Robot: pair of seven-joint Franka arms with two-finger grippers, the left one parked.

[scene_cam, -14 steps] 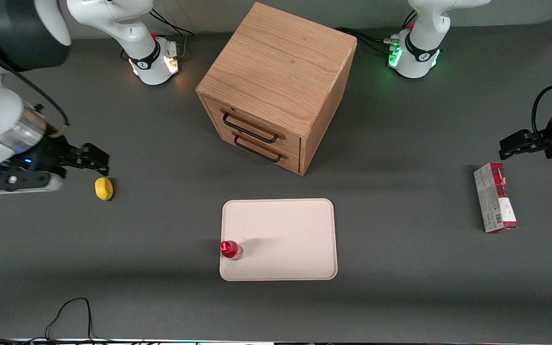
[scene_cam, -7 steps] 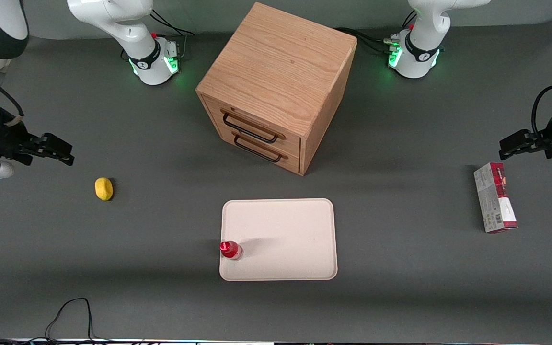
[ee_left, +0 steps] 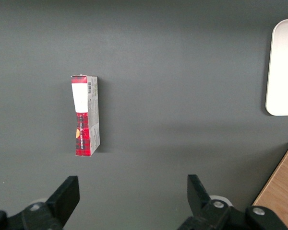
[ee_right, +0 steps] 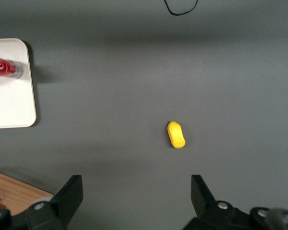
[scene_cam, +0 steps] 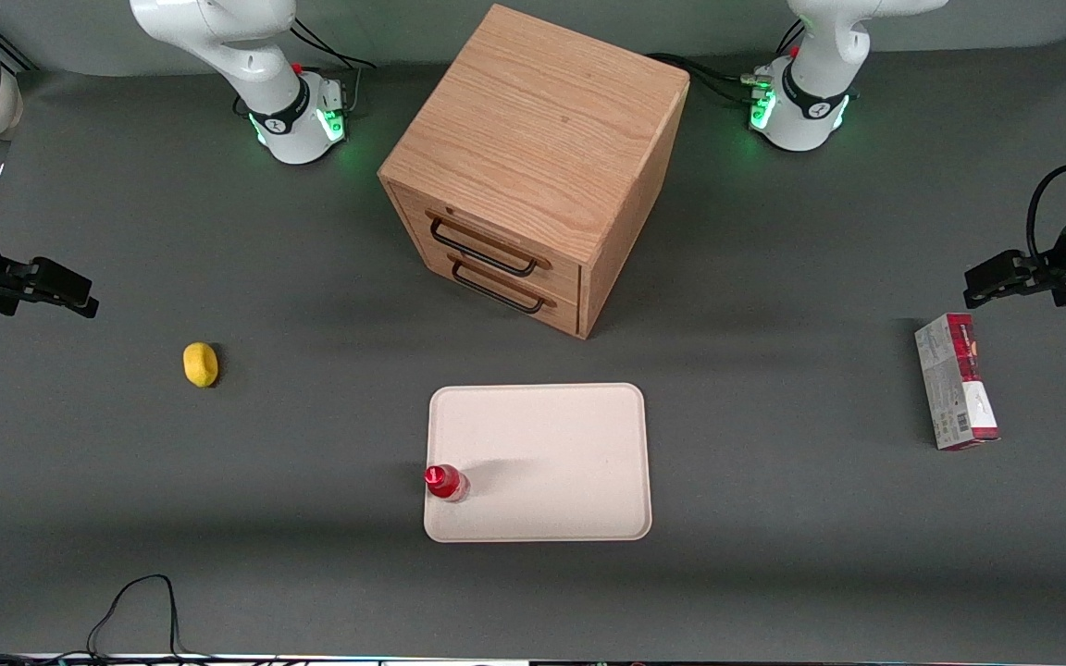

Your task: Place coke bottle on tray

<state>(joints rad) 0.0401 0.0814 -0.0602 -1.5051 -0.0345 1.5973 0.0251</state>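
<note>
On the tray (scene_cam: 551, 444), upright at its edge nearest the working arm, stands the coke bottle (scene_cam: 445, 482); the gripper (scene_cam: 70, 294) hangs at the bench (scene_cam: 311, 518) edge, jaws apart, empty.

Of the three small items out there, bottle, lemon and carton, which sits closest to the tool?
The yellow lemon, lying on the table near the open, empty tool. The coke bottle stands on the tray; the carton lies toward the parked arm's end.

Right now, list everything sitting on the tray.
Only the coke bottle stands on the tray, at its edge. Nothing hides the rest. The open tool is far off.
</note>
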